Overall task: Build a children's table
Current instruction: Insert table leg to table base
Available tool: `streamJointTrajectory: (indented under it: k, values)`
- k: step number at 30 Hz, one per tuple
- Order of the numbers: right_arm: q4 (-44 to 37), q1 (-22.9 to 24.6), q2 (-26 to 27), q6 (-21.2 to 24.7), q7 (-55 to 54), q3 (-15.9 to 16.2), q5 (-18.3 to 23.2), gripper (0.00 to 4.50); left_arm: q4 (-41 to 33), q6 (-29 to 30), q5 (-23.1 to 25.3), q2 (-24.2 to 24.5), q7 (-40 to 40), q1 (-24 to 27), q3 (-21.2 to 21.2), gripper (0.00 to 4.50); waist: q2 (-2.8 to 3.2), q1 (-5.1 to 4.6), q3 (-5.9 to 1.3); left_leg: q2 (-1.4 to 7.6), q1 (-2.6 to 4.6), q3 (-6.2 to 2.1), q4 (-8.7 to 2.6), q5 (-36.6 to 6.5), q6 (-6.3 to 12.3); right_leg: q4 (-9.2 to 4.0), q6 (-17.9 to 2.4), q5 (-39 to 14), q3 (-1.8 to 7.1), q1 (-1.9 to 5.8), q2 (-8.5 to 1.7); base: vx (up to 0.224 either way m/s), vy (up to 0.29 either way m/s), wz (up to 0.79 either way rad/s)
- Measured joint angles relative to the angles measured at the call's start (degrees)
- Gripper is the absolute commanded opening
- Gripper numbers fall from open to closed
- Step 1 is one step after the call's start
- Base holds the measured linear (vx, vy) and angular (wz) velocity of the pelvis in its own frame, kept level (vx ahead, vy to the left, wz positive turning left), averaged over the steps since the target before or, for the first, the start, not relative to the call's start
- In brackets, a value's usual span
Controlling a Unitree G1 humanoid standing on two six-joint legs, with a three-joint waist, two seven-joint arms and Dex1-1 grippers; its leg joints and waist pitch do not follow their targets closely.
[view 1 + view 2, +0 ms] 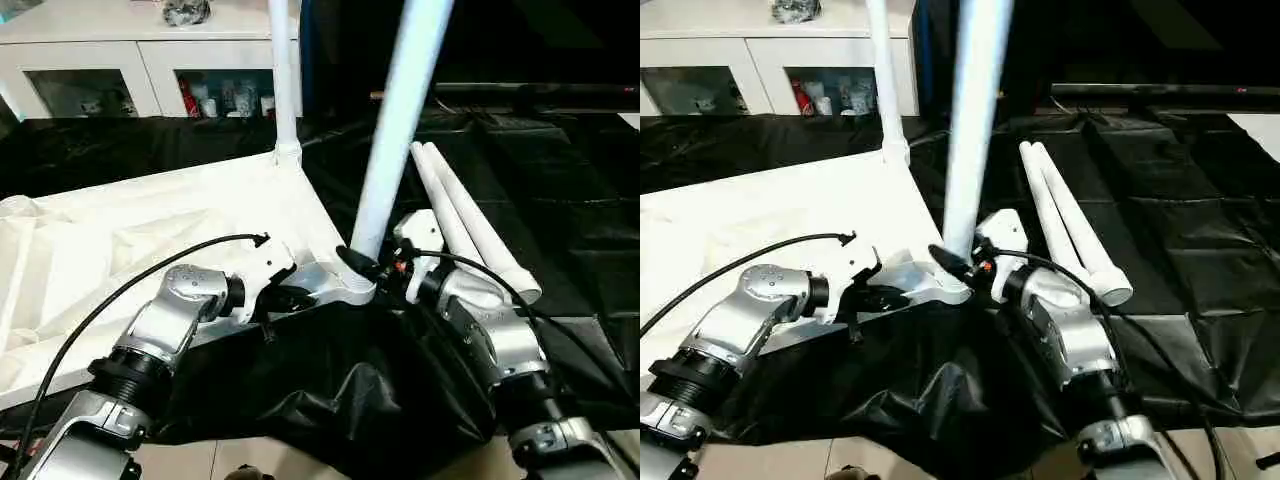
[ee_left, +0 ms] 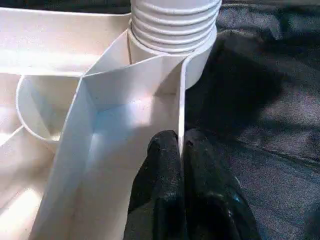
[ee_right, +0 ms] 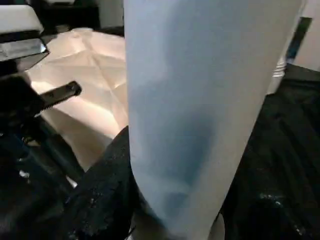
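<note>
Holding steady: you are working on the near corner of the upside-down children's table, one arm bracing, one arm setting a leg.
Left tool (image 2: 181, 165): it is pinching the thin outer wall of the tabletop (image 1: 150, 225) just short of the corner socket (image 1: 345, 290), fingers pressed together on either side of the rim. Judged purpose: it is keeping the light plastic panel from sliding or lifting while the leg is being worked in.
Far leg (image 1: 283, 70): it is already standing upright in the far corner, well apart from both tools, so that corner is looking finished.
Leg in hand (image 1: 400, 120): it is rising steeply out of the near corner socket, leaning a little to the right, its threaded foot showing right at the socket mouth in the left wrist view. You cannot tell whether it is fully seated.
Right tool (image 1: 372, 266): its fingers are spread about halfway and closing around the leg's lower end, just above the socket and just beside the left tool. Gripping low is probably giving you better control for turning or pressing it home.
Spare legs (image 1: 470, 225): two are lying side by side on the black sheet (image 1: 560, 200), just beyond the right forearm, near enough for later.
</note>
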Motion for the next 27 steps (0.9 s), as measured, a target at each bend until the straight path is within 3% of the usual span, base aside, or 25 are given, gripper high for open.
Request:
streamJointTrajectory:
  k: [15,27]
  values:
    - [7.9,-3.5,-0.3,-2.7,11.1,-0.2,2.5,1.89,1.2,-3.0,0.1,4.0,-6.7,-0.1,-1.2,0.0,-1.38,-0.34,-0.72,0.01,0.14,0.0,-0.07,0.0,0.0,-0.04,0.0,0.0,0.01,0.08,0.01,0.0,0.0,0.0]
    - [13.3,-5.9,0.7,-6.0,11.9,-1.4,2.4,1.89,2.1,-2.2,0.2,3.1,-5.5,-1.1,-1.1,0.0,-1.57,-0.22,-0.64,0.01,0.15,0.0,-0.14,0.0,-0.01,-0.1,0.0,0.0,-0.01,0.07,0.01,0.0,0.0,0.0]
